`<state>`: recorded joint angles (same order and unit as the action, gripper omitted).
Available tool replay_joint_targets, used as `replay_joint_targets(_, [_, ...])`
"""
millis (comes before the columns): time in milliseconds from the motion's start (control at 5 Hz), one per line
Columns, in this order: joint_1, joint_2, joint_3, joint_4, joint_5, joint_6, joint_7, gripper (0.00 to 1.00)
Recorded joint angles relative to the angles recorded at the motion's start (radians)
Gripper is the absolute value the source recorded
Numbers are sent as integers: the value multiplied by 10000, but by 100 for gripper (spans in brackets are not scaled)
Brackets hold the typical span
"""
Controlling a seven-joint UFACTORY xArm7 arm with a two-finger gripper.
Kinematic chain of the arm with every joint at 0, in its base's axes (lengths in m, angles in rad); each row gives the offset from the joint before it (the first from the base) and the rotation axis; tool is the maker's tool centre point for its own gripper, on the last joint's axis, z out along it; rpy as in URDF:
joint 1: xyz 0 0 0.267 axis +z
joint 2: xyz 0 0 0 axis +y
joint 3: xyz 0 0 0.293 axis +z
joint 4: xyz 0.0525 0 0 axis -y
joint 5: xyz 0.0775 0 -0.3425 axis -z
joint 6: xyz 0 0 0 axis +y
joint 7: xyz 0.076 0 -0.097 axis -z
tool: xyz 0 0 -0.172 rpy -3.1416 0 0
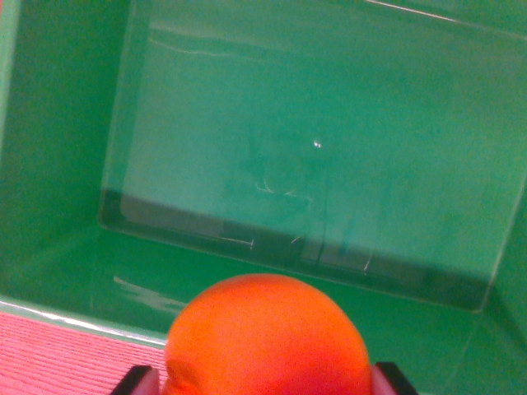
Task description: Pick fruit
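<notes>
Orange fruit [268,337] sits at the bottom centre of the wrist view, big and round, cut off by the lower frame edge. It fills the gap between the two dark fingertips [136,380] of the gripper [265,380]: one tip shows at the fruit's lower left in the wrist view, the other at its lower right. Both tips press right against the fruit's sides, so the claw is closed onto it at about fruit width, holding it (contact faces themselves are hidden behind the fruit).

Beyond the fruit is a green bin [58,189], seen from above, looking into it. Its flat floor takes up most of the view, scuffed with pale scratches and a small bright speck near the middle. A dark shadowed band runs along the floor's near edge. Side walls rise on the wrist view's left and right.

The fruit is over the bin's near rim, which crosses the lower left of the view as a pale line. It is clearly up off the bin floor.

Outside that rim, bottom-left corner: a strip of pink ribbed surface [58,358] (material unclear).
</notes>
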<state>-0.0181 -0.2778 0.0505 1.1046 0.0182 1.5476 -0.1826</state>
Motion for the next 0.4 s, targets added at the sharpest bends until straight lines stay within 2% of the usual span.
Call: replay_joint_targets(400, [0, -25, 0, 35, 1, 60, -1, 100])
